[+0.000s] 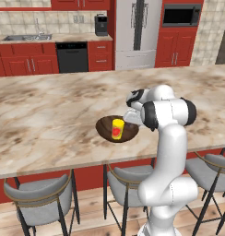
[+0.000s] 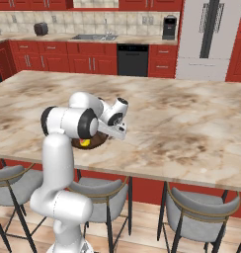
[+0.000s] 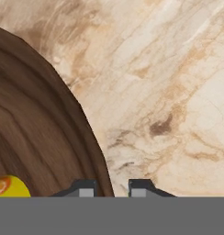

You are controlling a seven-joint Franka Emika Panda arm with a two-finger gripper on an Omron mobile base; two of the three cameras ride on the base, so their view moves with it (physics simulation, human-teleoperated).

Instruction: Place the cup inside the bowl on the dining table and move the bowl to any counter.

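The cup (image 3: 8, 187) stands inside the bowl (image 3: 36, 133), left of the jaws. The gripper (image 3: 111, 188) straddles the bowl's rim, jaws narrow on the wall. On the dining table (image 3: 169, 92), a thin pinch could slip, tipping bowl and cup.

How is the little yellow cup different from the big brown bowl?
The cup is bright yellow with a red mark; the bowl is dark brown with wood grain. The cup is narrow and stands tall; the bowl is wide and shallow. The cup sits inside the bowl, while the bowl rests on the dining table. The fingers straddle the bowl's rim, not the cup. Both are round.
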